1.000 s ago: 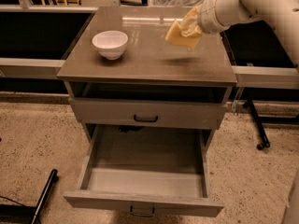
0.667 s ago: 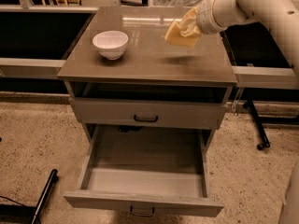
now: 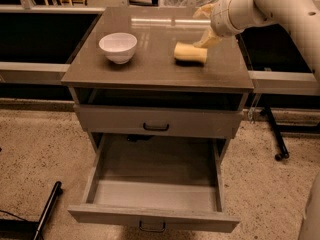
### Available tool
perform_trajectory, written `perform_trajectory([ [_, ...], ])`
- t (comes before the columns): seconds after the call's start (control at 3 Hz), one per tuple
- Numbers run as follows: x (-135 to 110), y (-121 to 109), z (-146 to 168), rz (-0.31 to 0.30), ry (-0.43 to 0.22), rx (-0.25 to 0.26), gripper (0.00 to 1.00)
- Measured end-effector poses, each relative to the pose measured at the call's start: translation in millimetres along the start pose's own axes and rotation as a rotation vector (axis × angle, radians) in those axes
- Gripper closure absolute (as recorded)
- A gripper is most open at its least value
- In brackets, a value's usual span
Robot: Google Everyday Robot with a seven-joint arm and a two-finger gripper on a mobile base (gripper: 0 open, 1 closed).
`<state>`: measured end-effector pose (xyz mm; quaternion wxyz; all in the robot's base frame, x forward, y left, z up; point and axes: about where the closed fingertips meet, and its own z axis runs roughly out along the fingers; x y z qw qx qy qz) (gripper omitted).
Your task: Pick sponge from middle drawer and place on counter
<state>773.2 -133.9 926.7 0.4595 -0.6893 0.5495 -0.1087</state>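
A small soft yellow-tan sponge [image 3: 190,53] sits on the glossy grey-brown counter [image 3: 150,68], which is streaked with pale reflections. The cream two-finger gripper [image 3: 204,26] hovers just above its right end, fingers apart. The round bowl [image 3: 118,47] is white, the wide middle drawer [image 3: 110,216] grey-brown, the floor [image 3: 40,149] speckled beige.

White bowl [image 3: 118,47], speckled beige floor [image 3: 40,149], black castered leg [image 3: 276,134].

Your one camera looks down from the front, fairly near, onto the glossy grey-brown counter [image 3: 150,66]; the cream gripper [image 3: 204,25] is at upper right.
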Motion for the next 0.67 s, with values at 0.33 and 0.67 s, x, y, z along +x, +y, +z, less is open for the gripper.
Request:
perform_trajectory([
  [0.33, 0.0, 0.0, 0.0, 0.000, 0.000, 0.000, 0.00],
  [0.67, 0.0, 0.0, 0.0, 0.000, 0.000, 0.000, 0.00],
])
